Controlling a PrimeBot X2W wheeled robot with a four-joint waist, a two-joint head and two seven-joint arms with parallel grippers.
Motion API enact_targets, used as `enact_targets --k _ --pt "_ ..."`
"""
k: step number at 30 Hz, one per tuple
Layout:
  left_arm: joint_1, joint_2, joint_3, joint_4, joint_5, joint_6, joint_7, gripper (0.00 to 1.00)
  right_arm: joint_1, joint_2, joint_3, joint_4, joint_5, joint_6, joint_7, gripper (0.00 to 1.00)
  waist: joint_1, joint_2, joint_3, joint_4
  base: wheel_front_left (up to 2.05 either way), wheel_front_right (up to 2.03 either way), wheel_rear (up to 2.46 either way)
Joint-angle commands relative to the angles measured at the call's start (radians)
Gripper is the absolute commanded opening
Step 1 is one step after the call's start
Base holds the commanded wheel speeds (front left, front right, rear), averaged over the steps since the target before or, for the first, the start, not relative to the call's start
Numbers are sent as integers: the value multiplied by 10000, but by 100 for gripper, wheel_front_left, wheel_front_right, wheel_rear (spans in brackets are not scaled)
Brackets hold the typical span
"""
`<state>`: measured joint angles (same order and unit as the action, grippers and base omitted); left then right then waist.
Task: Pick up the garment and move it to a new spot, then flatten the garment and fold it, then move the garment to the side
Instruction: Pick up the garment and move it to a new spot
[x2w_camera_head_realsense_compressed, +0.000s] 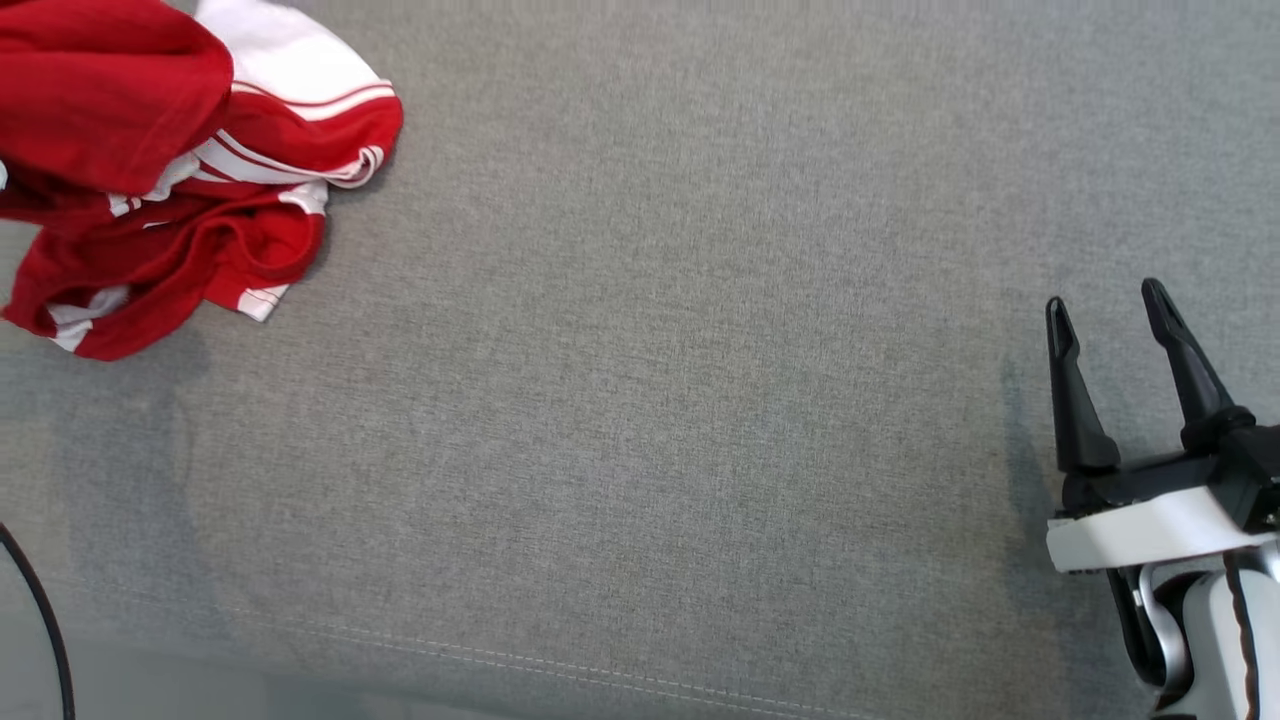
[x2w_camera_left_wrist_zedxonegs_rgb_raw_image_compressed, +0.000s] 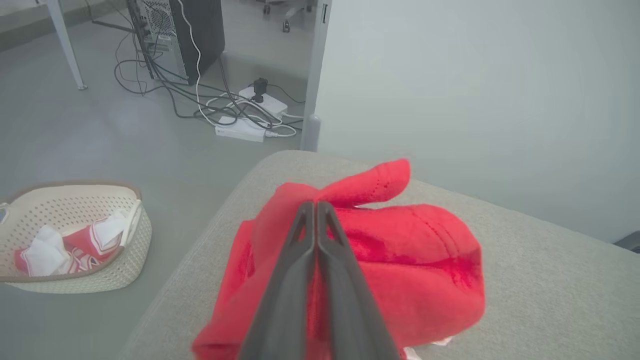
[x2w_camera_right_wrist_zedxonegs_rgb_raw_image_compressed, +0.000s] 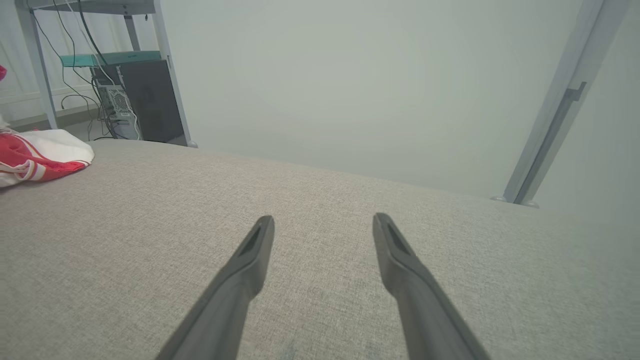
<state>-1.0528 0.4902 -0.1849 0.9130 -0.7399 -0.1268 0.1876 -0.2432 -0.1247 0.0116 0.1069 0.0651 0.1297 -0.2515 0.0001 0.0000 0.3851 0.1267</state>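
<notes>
In the head view, the garment (x2w_camera_head_realsense_compressed: 180, 170), a red piece with white panels and stripes, lies crumpled at the far left corner of the grey fabric surface (x2w_camera_head_realsense_compressed: 650, 400). The right end effector (x2w_camera_head_realsense_compressed: 1105, 297) sits at the near right, well apart from the garment, its two dark fingers spread open with nothing between them and pointing away over bare cloth. In the left wrist view, the left end effector (x2w_camera_left_wrist_zedxonegs_rgb_raw_image_compressed: 315, 204) has its fingers pressed tight together, closed on a raised fold of the garment (x2w_camera_left_wrist_zedxonegs_rgb_raw_image_compressed: 415, 260), which is heaped near the corner of the surface. Below and to the left, on the floor (x2w_camera_left_wrist_zedxonegs_rgb_raw_image_compressed: 100, 135), stands a cream perforated basket (x2w_camera_left_wrist_zedxonegs_rgb_raw_image_compressed: 75, 280); inside it lie bunched red-and-white clothes (x2w_camera_left_wrist_zedxonegs_rgb_raw_image_compressed: 75, 247), filling only its lower part. Farther back a computer tower (x2w_camera_left_wrist_zedxonegs_rgb_raw_image_compressed: 185, 35) stands among tangled cables, with white power strips (x2w_camera_left_wrist_zedxonegs_rgb_raw_image_compressed: 250, 127) beside it. In the right wrist view, the right end effector (x2w_camera_right_wrist_zedxonegs_rgb_raw_image_compressed: 325, 219) hovers open over the surface, its fingers wide apart and empty. The garment (x2w_camera_right_wrist_zedxonegs_rgb_raw_image_compressed: 35, 157) shows at the left edge, resting on the surface well away from these fingers, with the computer tower behind it against the pale wall (x2w_camera_right_wrist_zedxonegs_rgb_raw_image_compressed: 375, 75).
</notes>
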Motion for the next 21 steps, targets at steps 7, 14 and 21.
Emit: enact_targets --k 7,14,21 --pt "846 394 125 -1342 216 140 -1252 0 647 235 -5 -421 158 10 -103 100 0 0 -687 -18 0 0 0" --pt "2837 -389 66 -3027 260 911 -2198 0 1052 461 -116 -409 191 10 -103 100 0 0 -1163 -86 0 0 0" --pt "3721 -630 -719 -5459 1163 1776 -2231 0 1152 548 -342 -467 212 10 -103 100 0 0 -1519 -394 0 0 0"
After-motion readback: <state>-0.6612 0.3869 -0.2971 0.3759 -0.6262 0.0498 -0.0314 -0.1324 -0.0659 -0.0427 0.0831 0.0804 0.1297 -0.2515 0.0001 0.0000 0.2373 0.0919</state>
